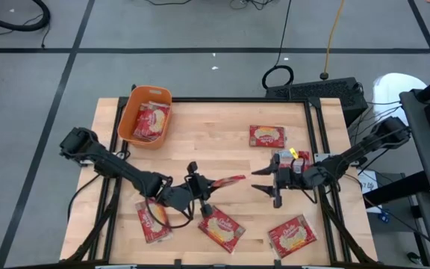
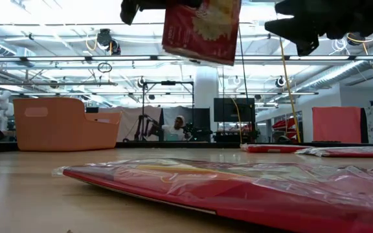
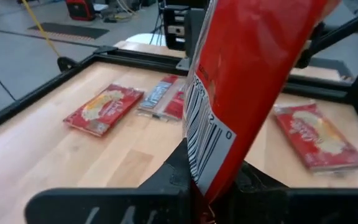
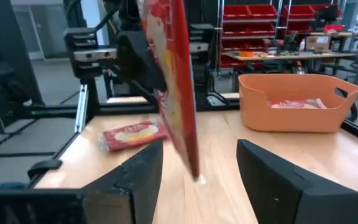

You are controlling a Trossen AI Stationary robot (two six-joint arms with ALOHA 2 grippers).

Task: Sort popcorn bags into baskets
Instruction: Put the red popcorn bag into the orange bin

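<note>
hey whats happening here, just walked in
Two robot arms are sorting popcorn bags into an orange basket at the table's far left corner, which already holds some. The left pincer is shut on one red bag, holding it in the air over the middle of the table. The right pincer faces it with fingers open, apart from the bag. Five more bags lie flat on the wood, one near the far edge.

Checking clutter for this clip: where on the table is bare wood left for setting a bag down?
Bare wood runs through the table's middle, between the orange basket and the far-right bag. The near edge is crowded: three bags lie there. Mid-table, the left gripper holds a bag up; the right gripper stands open beside it.
</note>
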